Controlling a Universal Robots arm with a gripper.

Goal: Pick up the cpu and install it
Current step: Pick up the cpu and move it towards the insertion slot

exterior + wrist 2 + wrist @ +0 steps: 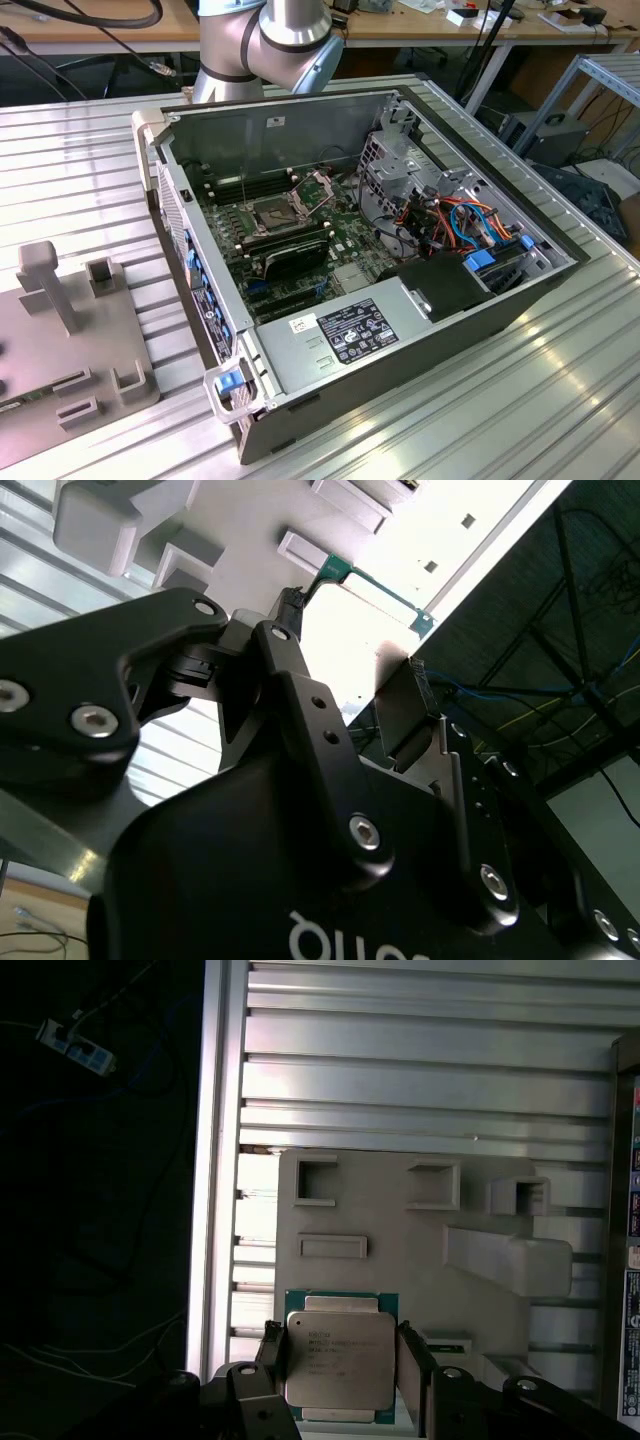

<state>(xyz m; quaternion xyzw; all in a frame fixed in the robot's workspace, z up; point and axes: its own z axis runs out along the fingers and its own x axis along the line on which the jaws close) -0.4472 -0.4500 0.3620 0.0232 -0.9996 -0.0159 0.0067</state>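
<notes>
The cpu (338, 1358), a flat silver-grey square on a green base, sits over the light grey holder plate (400, 1260) in the first wrist view. My gripper (340, 1375) is shut on the cpu, with one black finger (272, 1355) pressed against each of two opposite edges. The chip is lifted off the plate. In the second wrist view the cpu's green edge (380, 592) runs between the fingertips of the gripper (355, 630). The dark socket (275, 212) with its metal frame hinged up lies on the motherboard inside the open computer case (400, 330).
The holder plate (60, 330), with raised blocks and a post, lies on the slatted aluminium table (520, 420) at the exterior view's left, beside the case. Black memory sticks (290, 255), cable bundles (450, 225) and a drive cage crowd the case. The arm's base (265, 45) stands behind it.
</notes>
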